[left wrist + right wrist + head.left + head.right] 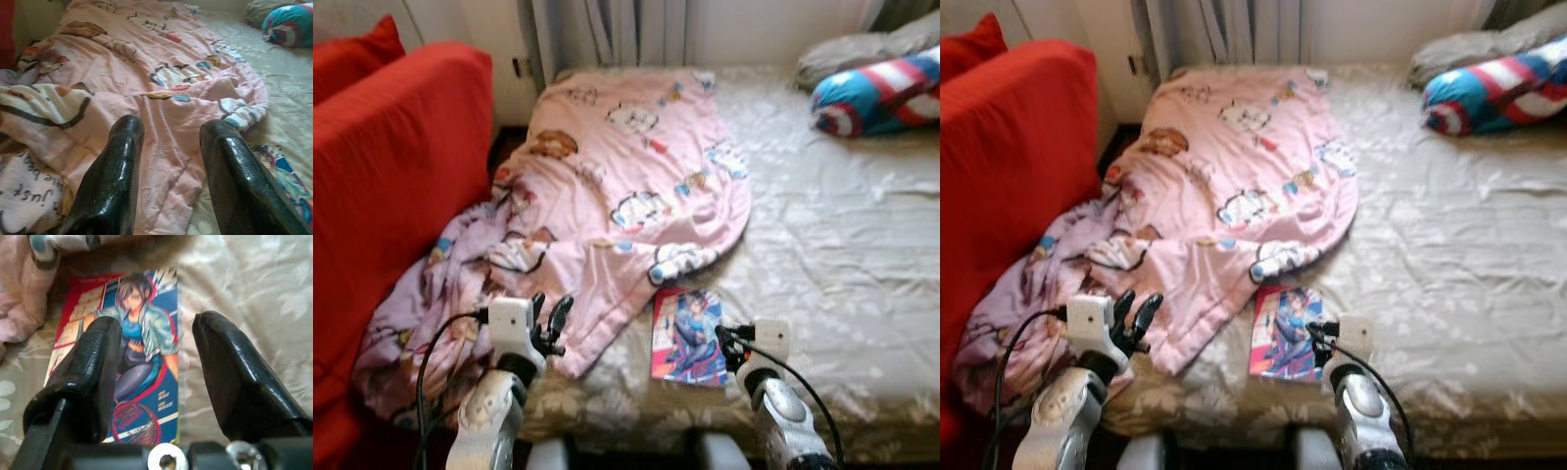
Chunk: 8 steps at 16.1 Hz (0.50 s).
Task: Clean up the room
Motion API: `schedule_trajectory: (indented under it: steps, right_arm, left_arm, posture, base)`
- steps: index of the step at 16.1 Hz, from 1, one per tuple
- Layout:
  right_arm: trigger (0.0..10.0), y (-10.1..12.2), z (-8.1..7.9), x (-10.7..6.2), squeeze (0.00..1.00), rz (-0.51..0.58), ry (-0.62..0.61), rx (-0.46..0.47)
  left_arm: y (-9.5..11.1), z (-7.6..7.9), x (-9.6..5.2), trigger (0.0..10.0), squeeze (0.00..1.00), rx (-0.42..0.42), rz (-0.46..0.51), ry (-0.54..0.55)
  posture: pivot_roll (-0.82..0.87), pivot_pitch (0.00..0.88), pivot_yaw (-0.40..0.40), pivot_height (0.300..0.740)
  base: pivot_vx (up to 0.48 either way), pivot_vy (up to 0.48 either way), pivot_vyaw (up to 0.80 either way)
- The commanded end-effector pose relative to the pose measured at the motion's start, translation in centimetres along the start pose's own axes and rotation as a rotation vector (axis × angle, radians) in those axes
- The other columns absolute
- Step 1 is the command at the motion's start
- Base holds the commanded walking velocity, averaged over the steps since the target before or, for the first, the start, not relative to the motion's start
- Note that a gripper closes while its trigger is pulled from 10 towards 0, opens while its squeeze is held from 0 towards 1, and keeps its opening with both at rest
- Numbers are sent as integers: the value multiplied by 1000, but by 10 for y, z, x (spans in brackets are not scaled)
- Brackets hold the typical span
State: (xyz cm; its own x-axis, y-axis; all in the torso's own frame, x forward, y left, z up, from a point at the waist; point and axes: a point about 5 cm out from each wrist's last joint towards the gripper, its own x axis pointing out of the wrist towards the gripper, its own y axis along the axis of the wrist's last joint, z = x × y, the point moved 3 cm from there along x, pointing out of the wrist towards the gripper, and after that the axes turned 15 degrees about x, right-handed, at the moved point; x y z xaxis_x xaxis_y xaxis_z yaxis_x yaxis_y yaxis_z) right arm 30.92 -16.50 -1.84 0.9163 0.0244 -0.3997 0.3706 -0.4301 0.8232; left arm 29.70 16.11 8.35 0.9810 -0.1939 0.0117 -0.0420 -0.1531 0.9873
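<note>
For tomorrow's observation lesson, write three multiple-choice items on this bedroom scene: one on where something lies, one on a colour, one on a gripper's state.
1. Where does the comic book lie?
A. On the bed sheet, beside the blanket's edge
B. On the sofa
C. On the pillow

2. What colour is the sofa?
A. Grey
B. Red
C. Pink

3. How are the right gripper's fingers?
A. Shut on the book
B. Shut on the blanket
C. Open

Answers: 1 A, the book rests on the sheet next to the pink blanket. 2 B, its cover is red. 3 C, a gap shows between the fingers, over the book.
</note>
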Motion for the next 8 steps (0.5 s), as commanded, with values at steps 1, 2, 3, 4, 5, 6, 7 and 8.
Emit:
schedule_trajectory:
  steps: [1,2,3,4,5,6,7,8]
  right_arm:
    - [10000,-8,2,0,0,-32,-35,38]
    - [10000,-10,2,0,0,-35,-52,52]
    - [10000,-11,2,-1,0,-33,-58,56]
    - [10000,-12,3,-1,0,-29,-69,62]
    - [10000,-11,5,-1,0,-20,-84,70]
    - [10000,-10,6,-2,0,-14,-87,79]
    - [10000,-9,6,-2,0,-2,-93,88]
    - [10000,-8,7,-1,0,8,-95,95]
  left_arm:
    - [0,-6,0,10000,0,14,-11,14]
    - [-4,-8,-2,10000,0,37,-37,13]
    - [-2,-10,-5,10000,0,36,-33,15]
    - [-1,-12,-10,10000,0,41,-34,15]
    - [0,-15,-15,10000,0,47,-41,16]
    - [-1,-17,-20,10000,0,53,-48,13]
    - [-1,-19,-28,10000,0,56,-58,4]
    - [-2,-20,-38,10000,0,56,-68,-10]
  posture:
    - [74,172,34,627]
    - [96,189,46,627]
    - [116,206,59,627]
    - [125,215,66,627]
    - [132,229,74,627]
    - [135,234,75,627]
    - [142,248,77,627]
    - [146,253,78,627]
  base:
    - [0,0,0]
    - [0,0,0]
    - [0,0,0]
    - [0,0,0]
    - [0,0,0]
    - [0,0,0]
    - [0,0,0]
    - [0,0,0]
